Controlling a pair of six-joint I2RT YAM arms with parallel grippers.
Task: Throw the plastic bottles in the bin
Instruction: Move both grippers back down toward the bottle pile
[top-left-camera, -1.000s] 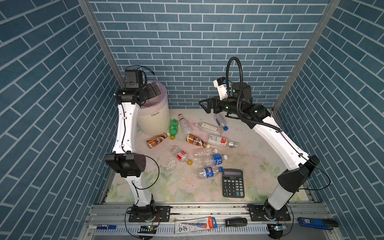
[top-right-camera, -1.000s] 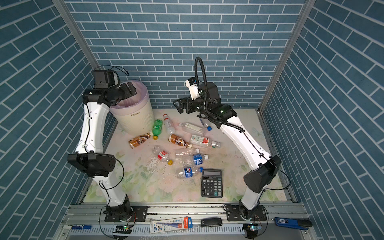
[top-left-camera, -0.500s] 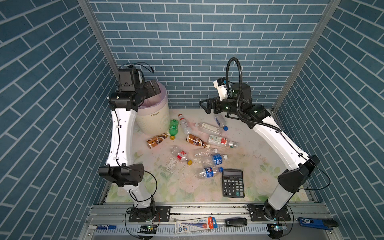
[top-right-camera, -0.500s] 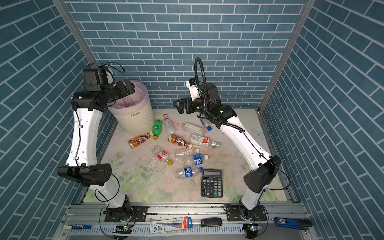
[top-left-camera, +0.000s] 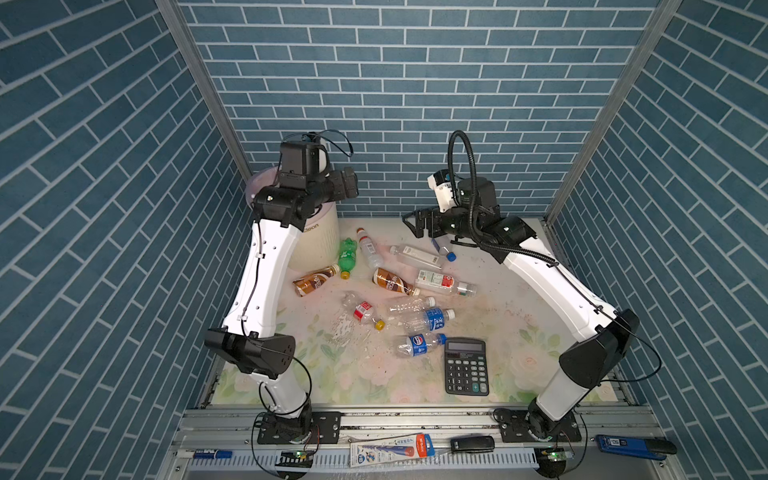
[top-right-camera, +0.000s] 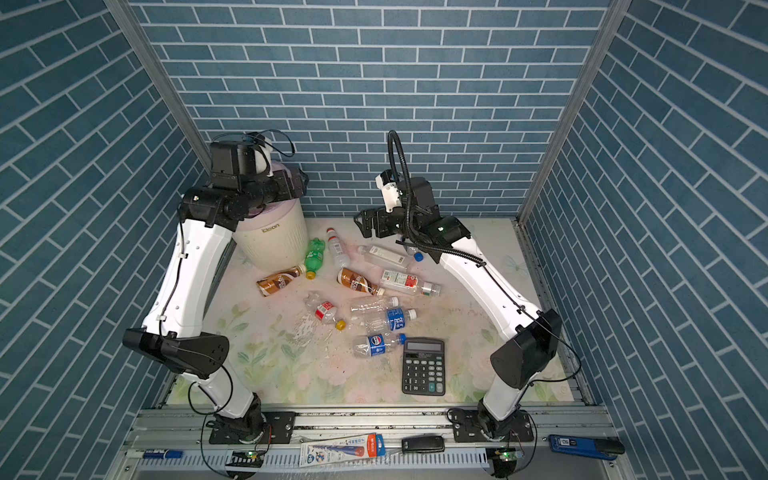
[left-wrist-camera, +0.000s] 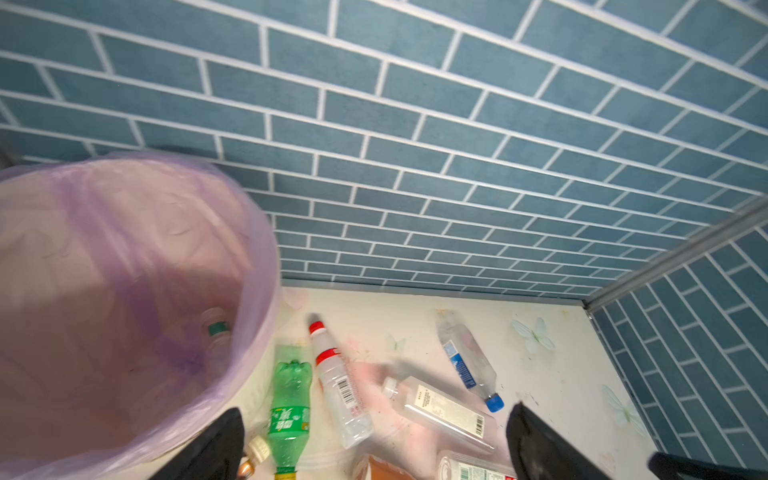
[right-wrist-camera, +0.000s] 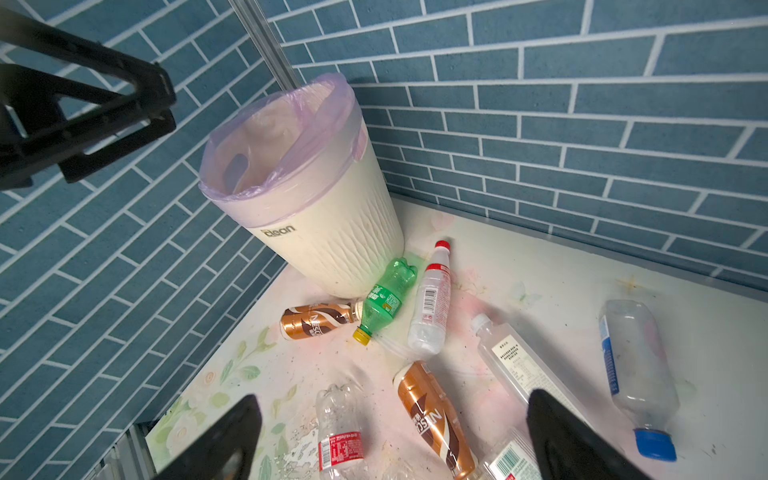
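Blue brick walls (left-wrist-camera: 415, 124), bottle (left-wrist-camera: 216, 334) inside bin (left-wrist-camera: 268, 266), shown in left wrist view

Got the bin (top-left-camera: 322, 249) parked in the far-left corner of the desk (top-left-camera: 511, 332), with one bottle (left-wrist-camera: 217, 336) down inside it. Then got the plastic bottles (top-left-camera: 392, 281) lying flat all over, spread from right beside the bin's foot out to the right along the back and forward through the middle. Two of them tucked just beside the bin, on its front-right. Closest to the front edge, right of centre: calculator (top-left-camera: 466, 365), nearest bottle (top-left-camera: 417, 345) just beside its far-left corner.
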